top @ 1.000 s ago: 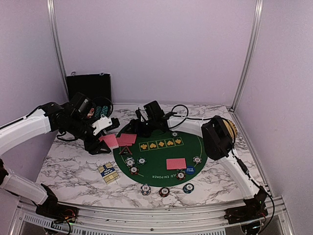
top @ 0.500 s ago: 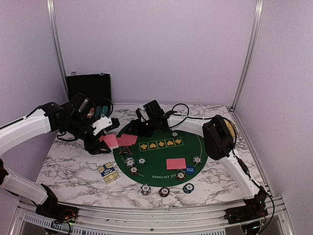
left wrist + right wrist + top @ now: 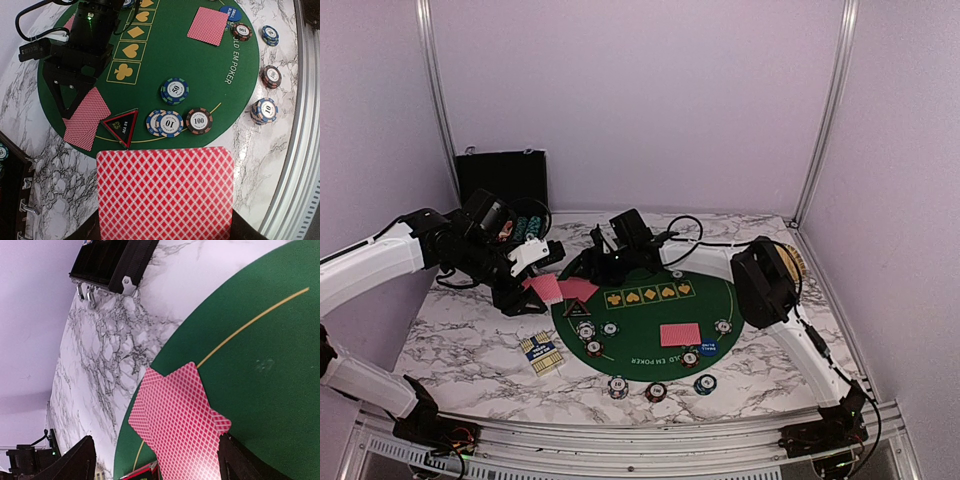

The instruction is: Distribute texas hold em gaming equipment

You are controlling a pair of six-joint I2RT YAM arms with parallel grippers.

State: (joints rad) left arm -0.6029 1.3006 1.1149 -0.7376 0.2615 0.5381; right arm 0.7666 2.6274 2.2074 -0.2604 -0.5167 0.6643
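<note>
The left pincer [image 3: 535, 288] is partly open, gripping a red diamond-backed playing card [image 3: 165, 192]. It holds the card flat above the white marble-patterned desk [image 3: 470, 340], just off the left rim of the round green felt mat [image 3: 200, 70]. (In the left wrist view the card hides nearly all of both fingers.)

Just ahead of this pincer, on the mat, sits a black triangular button [image 3: 122, 127]. Beside the button are a blue-and-white striped chip marked 10 [image 3: 169, 123], overlapping a second one like it, and a black striped chip marked 100 [image 3: 199, 120]. A teal striped chip marked 50 [image 3: 175, 90] lies a little farther from the pincer.

The right pincer [image 3: 157, 440] has its fingers spread wide over a pair of overlapping red-backed cards [image 3: 175, 405]. These lie face down at the mat's left rim, between the two fingers; whether the fingertips touch the felt I cannot tell. Beyond this pincer a black hinged case [image 3: 112, 262] stands on the desk.

Well to the pincer's right, towards the arm bases, a single red-backed card [image 3: 680, 334] lies flat on the mat. A blue round button [image 3: 708, 348] is just beside it. Off the mat, at the desk's near edge, three striped chips [image 3: 656, 391] sit in a loose row.
</note>
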